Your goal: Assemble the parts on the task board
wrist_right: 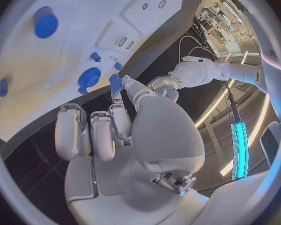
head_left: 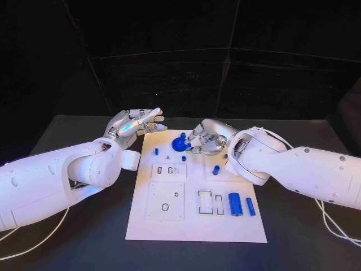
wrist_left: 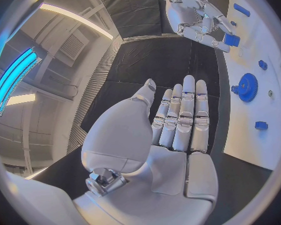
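The white task board (head_left: 197,223) lies in the middle of the table. A blue gear (head_left: 180,144) stands near its far edge, also seen in the left wrist view (wrist_left: 247,87) and the right wrist view (wrist_right: 89,77). My right hand (head_left: 206,137) hovers just beside the gear and pinches a small blue part (wrist_left: 231,39) between thumb and a fingertip (wrist_right: 115,82). My left hand (head_left: 136,125) is at the board's far left corner, over the black table, with its fingers straight and flat (wrist_left: 181,117) and nothing in it.
Two blue cylinders (head_left: 235,204) (head_left: 250,206) lie at the board's near right. Small blue pegs (head_left: 157,151) (head_left: 184,159) (head_left: 215,169) stand mid-board. Recessed slots and plates (head_left: 166,200) take up the near left. Black table (head_left: 75,132) surrounds the board.
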`<state>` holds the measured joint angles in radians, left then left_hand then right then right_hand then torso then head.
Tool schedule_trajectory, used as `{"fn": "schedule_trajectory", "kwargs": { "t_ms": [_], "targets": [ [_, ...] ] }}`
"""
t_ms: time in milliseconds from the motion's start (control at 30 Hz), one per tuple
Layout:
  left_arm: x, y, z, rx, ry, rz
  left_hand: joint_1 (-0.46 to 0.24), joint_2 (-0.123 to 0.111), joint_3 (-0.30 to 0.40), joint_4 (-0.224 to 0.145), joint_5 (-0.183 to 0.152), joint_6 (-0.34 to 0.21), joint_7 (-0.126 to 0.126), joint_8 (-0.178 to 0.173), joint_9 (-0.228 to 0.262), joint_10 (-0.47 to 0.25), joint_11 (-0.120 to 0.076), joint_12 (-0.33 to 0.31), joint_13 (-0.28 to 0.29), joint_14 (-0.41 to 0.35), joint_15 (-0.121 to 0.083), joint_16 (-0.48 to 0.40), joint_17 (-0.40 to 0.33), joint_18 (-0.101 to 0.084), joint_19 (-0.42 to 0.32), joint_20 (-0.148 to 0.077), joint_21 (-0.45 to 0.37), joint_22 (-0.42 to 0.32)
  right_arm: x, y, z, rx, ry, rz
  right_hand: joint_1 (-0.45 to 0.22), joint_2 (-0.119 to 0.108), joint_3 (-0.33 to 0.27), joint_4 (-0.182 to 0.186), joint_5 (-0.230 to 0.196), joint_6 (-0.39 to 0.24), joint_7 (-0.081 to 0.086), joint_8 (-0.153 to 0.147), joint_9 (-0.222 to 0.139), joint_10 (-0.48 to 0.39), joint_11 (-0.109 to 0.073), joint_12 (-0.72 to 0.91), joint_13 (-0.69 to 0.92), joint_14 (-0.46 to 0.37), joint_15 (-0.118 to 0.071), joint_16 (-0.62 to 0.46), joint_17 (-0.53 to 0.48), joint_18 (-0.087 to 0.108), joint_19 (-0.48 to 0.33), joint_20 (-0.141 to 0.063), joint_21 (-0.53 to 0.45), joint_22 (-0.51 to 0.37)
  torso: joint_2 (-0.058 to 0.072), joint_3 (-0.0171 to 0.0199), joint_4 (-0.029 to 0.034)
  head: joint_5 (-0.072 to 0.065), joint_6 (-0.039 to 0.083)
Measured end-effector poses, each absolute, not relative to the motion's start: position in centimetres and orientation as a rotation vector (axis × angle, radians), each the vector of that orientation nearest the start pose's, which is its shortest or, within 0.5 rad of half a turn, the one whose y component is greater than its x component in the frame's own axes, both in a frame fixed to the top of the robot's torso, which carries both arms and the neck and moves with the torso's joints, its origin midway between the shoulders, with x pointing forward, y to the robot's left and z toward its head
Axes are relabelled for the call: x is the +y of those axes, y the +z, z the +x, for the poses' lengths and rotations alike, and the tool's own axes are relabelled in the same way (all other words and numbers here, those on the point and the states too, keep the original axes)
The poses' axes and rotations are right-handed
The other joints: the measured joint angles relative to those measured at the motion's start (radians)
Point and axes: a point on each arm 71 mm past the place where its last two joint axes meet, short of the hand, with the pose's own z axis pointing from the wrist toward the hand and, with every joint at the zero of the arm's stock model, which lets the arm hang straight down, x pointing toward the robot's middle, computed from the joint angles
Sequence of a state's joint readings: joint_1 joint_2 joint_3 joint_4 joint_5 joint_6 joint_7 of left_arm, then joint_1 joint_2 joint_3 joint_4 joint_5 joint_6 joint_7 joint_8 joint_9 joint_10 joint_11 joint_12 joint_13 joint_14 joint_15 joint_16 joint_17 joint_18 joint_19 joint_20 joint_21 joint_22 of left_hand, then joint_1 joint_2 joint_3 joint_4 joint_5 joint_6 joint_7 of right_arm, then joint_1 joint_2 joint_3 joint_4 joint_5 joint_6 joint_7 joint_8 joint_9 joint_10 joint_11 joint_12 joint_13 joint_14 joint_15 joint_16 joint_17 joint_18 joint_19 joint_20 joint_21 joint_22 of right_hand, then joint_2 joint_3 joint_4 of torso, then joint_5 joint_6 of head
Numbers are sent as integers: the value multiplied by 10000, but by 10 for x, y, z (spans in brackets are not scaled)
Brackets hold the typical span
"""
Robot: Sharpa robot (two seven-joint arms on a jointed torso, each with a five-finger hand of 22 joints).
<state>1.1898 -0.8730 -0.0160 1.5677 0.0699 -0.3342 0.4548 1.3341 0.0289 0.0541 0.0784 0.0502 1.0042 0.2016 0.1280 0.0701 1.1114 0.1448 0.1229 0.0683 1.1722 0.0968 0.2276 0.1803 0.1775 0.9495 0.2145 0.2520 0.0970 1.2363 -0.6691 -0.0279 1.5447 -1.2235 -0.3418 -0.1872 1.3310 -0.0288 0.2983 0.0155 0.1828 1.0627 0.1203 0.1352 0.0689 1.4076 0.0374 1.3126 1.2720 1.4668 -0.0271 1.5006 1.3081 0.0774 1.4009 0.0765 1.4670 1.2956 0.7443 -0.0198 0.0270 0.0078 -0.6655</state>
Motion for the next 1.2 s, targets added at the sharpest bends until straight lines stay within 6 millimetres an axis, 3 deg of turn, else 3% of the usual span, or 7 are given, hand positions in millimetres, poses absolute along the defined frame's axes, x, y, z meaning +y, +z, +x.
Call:
{"fn": "schedule_trajectory", "kwargs": {
  "t_ms": [200,467,1200],
  "targets": [
    [216,-168,486,13133,-15926,-11715,0,0,0,0,0,0,0,0,0,0,0,0,0,0,0,0,1,0,0,0,0,0,-82,-165,481,17204,8852,-259,1,-2,72,-72,52,-3,1,5,-3,0,0,0,11,0,0,0,-1,1,0,0,0,0,-32,-24,17,140,-90],
    [216,-167,487,13114,-15913,-11701,0,0,0,0,0,0,0,0,0,0,0,0,0,0,0,0,0,0,0,0,0,1,-60,-177,474,17315,8729,-944,-38,-42,113,-112,94,-10,-1,32,-17,0,0,0,10,0,0,-42,-2,0,0,0,0,0,-30,-14,23,188,-136],
    [216,-168,488,13107,-15887,-11706,0,0,0,0,0,0,0,0,0,0,0,0,0,0,0,0,-2,0,0,0,0,2,-53,-208,465,17617,8057,-1639,-84,-90,169,-112,135,-21,-25,19,10,0,1,0,28,0,1,-42,-4,0,0,0,0,0,-20,-2,6,175,-278]
  ]
}}
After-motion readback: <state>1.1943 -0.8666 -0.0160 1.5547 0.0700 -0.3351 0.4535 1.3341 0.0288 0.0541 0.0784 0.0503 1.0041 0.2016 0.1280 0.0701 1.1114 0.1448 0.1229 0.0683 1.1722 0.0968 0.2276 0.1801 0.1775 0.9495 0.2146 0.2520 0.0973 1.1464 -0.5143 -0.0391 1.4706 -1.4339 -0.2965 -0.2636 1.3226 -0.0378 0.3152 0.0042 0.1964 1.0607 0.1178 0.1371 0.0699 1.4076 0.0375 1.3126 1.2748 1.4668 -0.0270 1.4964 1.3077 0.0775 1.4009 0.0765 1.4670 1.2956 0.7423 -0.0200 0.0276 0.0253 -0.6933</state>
